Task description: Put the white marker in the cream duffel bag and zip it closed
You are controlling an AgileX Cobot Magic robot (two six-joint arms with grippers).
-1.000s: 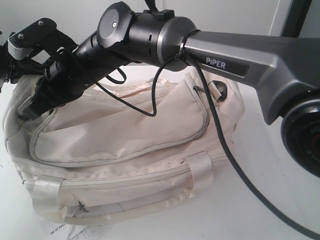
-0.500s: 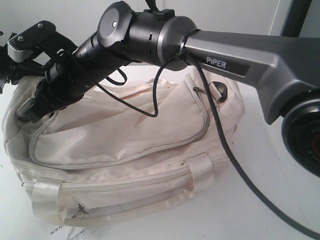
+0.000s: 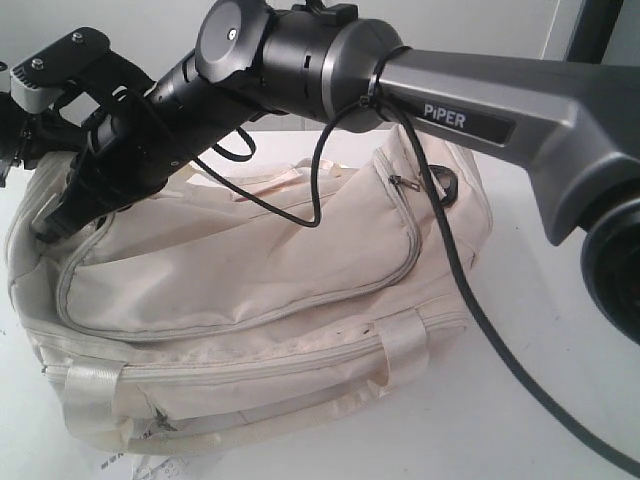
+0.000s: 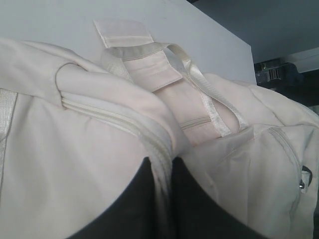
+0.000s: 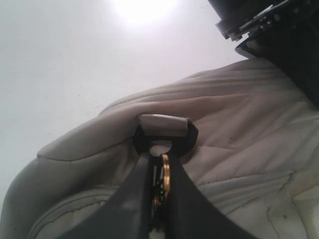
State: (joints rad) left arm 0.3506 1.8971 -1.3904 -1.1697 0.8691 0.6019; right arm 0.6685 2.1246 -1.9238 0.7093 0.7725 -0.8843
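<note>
Cream duffel bag (image 3: 250, 270) sat on its base on the white table (image 3: 560, 330), front pocket and shiny strap handle (image 3: 403, 343) facing the exterior camera. The curved zip (image 3: 240, 318) of the top flap looked shut along the stretch that showed. Its far-left end was hidden behind the right arm. A small metal tab (image 3: 398, 181) hung at the other end of the flap, near a black ring (image 3: 446, 186).

The right arm (image 3: 520, 110) reached across the bag from the right side, and white letters on its grey casing read "PiPER" (image 3: 450, 113). A black cable (image 3: 455, 285) trailed from the arm down over the bag to the table. The right gripper (image 5: 160, 160) was down at the bag's left end. In the wrist view its dark fingers (image 5: 132, 199) were clamped on a brass-coloured zip pull (image 5: 165, 174), just beside a black loop (image 5: 185, 141) threaded with a pale tab.

The left gripper (image 4: 160, 162) was pinched tight on a fold of the bag's fabric (image 4: 75, 149) next to a zip seam (image 4: 124, 124). The back handle (image 4: 199, 84) lay slack beyond it.

A printed sheet (image 3: 130, 464) peeped out under the bag's front edge, its lettering too small and cropped to read. The white marker could not be seen in any view, so where it was could not be told.
</note>
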